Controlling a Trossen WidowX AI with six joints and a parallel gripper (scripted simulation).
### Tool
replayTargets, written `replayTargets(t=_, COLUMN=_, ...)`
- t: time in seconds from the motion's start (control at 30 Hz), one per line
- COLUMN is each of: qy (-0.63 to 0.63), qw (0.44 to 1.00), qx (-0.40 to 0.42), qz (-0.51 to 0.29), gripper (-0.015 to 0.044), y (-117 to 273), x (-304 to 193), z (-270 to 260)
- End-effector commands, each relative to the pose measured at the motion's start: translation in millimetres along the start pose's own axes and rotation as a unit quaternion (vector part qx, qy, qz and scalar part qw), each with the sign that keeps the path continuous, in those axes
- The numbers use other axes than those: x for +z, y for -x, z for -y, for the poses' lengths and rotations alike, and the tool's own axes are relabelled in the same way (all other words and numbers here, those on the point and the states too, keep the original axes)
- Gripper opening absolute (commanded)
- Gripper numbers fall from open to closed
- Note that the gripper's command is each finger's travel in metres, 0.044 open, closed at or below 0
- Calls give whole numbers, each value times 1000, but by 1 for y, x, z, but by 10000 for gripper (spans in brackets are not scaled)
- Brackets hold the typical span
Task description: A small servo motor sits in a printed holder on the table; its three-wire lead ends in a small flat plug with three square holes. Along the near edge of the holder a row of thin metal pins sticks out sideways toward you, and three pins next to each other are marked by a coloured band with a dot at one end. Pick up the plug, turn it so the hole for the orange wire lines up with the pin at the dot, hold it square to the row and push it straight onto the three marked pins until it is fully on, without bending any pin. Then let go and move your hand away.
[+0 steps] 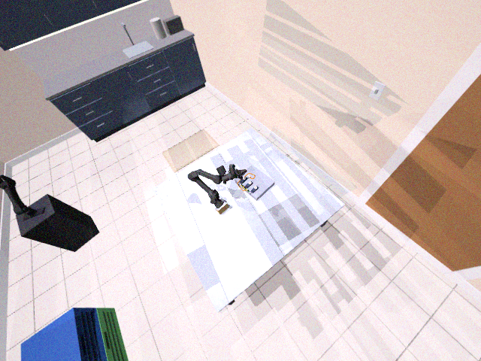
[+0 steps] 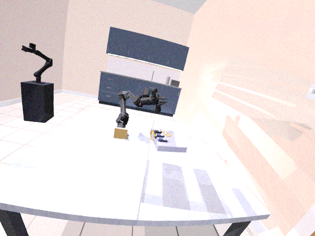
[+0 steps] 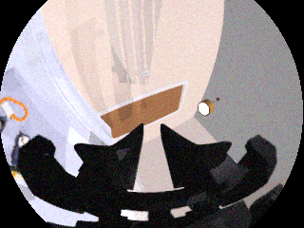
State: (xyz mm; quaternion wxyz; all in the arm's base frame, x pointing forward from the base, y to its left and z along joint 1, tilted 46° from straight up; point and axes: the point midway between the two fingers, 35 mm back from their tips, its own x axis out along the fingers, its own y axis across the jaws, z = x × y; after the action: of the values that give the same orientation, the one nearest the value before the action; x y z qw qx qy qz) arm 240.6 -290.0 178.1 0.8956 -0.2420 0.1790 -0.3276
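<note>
The holder is a grey slab [image 1: 266, 189] [image 2: 171, 149] [image 3: 33, 97] on the table, with three dark blue servos with white tops near one edge. One servo [image 1: 254, 189] [image 2: 162, 140] [image 3: 15, 157] is nearest the slab's front in the exterior view. An orange lead [image 1: 254, 176] [image 2: 170, 134] [image 3: 25, 109] loops over the slab, and more orange and yellow wire hangs at its left edge. The plug, pins and coloured band are too small to tell. My gripper [image 1: 245, 171] [image 2: 166, 100] [image 3: 152, 126] is partly open and empty, raised above the slab, fingers roughly level.
The white table [image 1: 233, 248] [image 2: 88, 177] carries the arm, whose base stands by a tan block [image 1: 222, 208] [image 2: 120, 133]. A second arm stands on a black pedestal [image 1: 58, 225] [image 2: 38, 101] away from the table. A wall rises beyond the slab's far side.
</note>
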Motion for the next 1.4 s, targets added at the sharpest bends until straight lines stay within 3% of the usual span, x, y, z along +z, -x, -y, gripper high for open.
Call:
replayTargets(t=0.0, qy=-21, qw=999, qx=20, qz=27, gripper=115, y=1, x=30, z=-15)
replayTargets(t=0.63, qy=-107, qw=978, qx=129, qz=125, gripper=115, y=40, x=140, z=-84)
replayTargets(t=1.37, qy=-226, qw=911, qx=282, qz=199, gripper=115, y=139, x=235, z=-141)
